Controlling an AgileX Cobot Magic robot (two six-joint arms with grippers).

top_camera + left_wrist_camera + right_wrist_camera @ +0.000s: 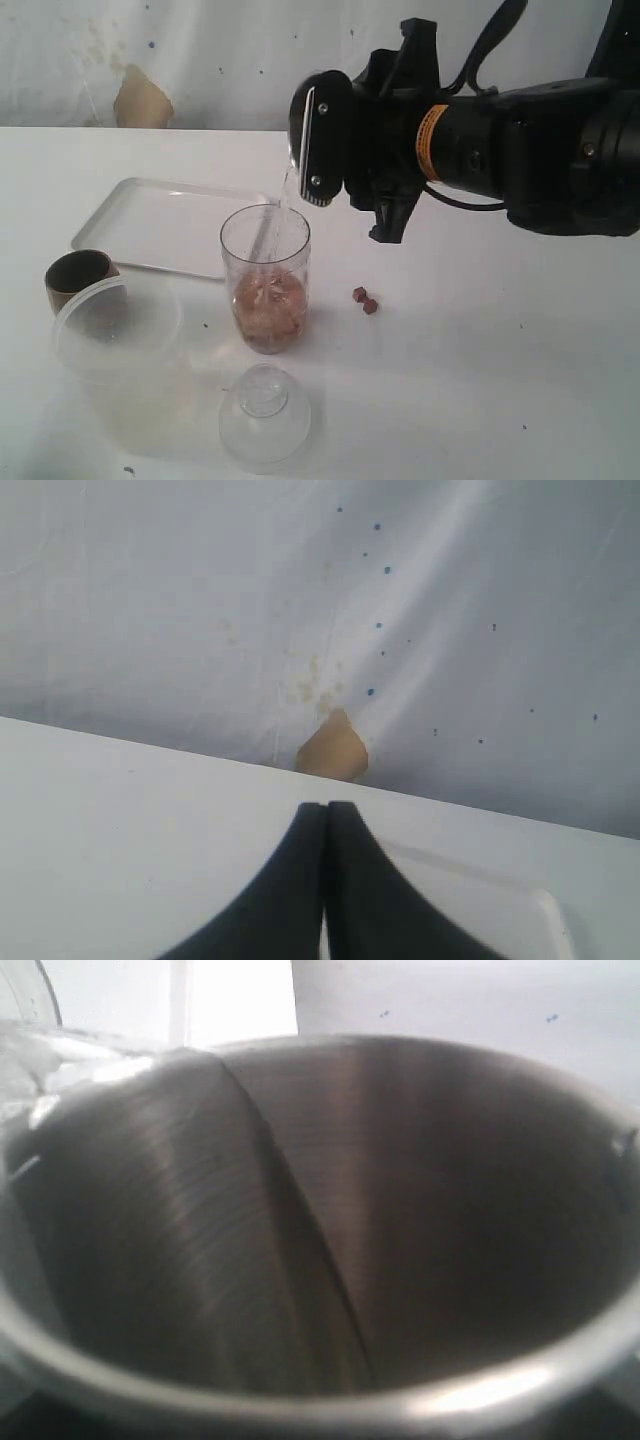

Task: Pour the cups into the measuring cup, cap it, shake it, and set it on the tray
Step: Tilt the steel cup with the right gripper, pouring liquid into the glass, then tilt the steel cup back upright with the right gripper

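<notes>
- Steel tumbler (pixel 299 135), upper middle of the exterior view: almost wholly hidden behind the right gripper (pixel 322 140); only a thin bright rim edge shows.
- In the right wrist view its blurred mouth fills the frame, the rim cut off by the edges.
- Dark-brown cup (pixel 78 275), left of frame: its lower part is hidden behind the cloudy tub (pixel 115 330).
- Two dark-red bits (pixel 365 300), right of centre: too small to identify.
- Left gripper (pixel 326 815): its fingers are cut off by the frame edge (only the meeting tips show).
- Tray (pixel 500 910) in the left wrist view: one blurred corner only.

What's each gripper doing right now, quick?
Left gripper: shut, holding nothing.
Right gripper: shut on the steel tumbler, tipped over the measuring cup and pouring.
</notes>
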